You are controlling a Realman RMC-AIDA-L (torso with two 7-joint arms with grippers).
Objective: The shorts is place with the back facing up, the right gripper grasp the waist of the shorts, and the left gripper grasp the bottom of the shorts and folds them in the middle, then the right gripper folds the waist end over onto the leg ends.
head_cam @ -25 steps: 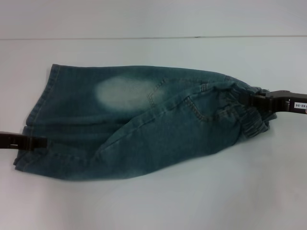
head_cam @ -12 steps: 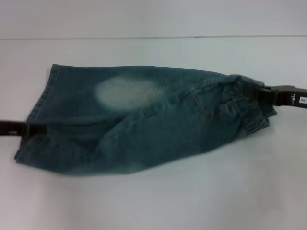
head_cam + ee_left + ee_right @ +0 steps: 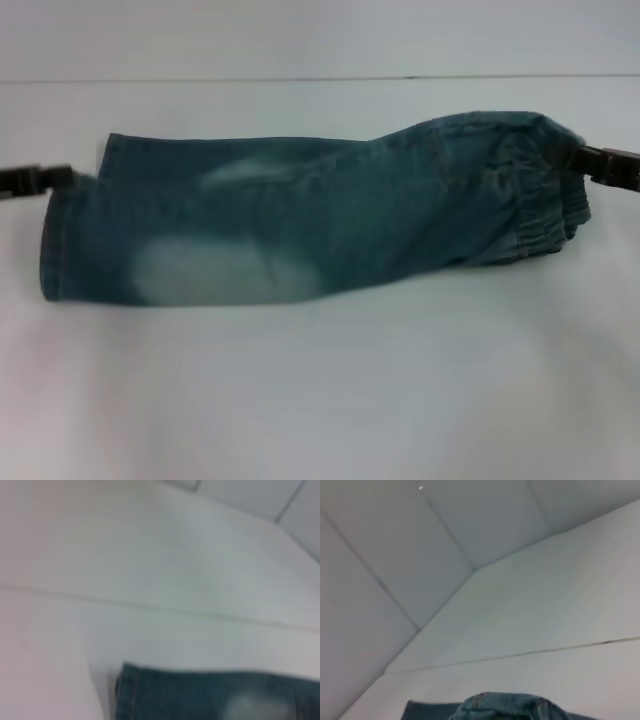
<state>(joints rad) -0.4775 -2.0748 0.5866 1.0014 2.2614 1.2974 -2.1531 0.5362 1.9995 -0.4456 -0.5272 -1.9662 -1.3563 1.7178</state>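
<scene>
Denim shorts (image 3: 300, 225) now half-folded lengthwise mid-bench, unlike half-second before. Left gripper (image 3: 62, 176) at hem, right gripper (image 3: 578, 155) at waist (image 3: 535, 200); both closed on the denim. Waist-over fold still to come.

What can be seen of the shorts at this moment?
The shorts are faded blue-green denim with pale bleached patches, being folded lengthwise into a long band on the white table. The ruffled elastic waist is at the robot's right, raised slightly where the right claw holds it. The stitched leg hems lie at the left, where the left claw meets their far corner.
</scene>
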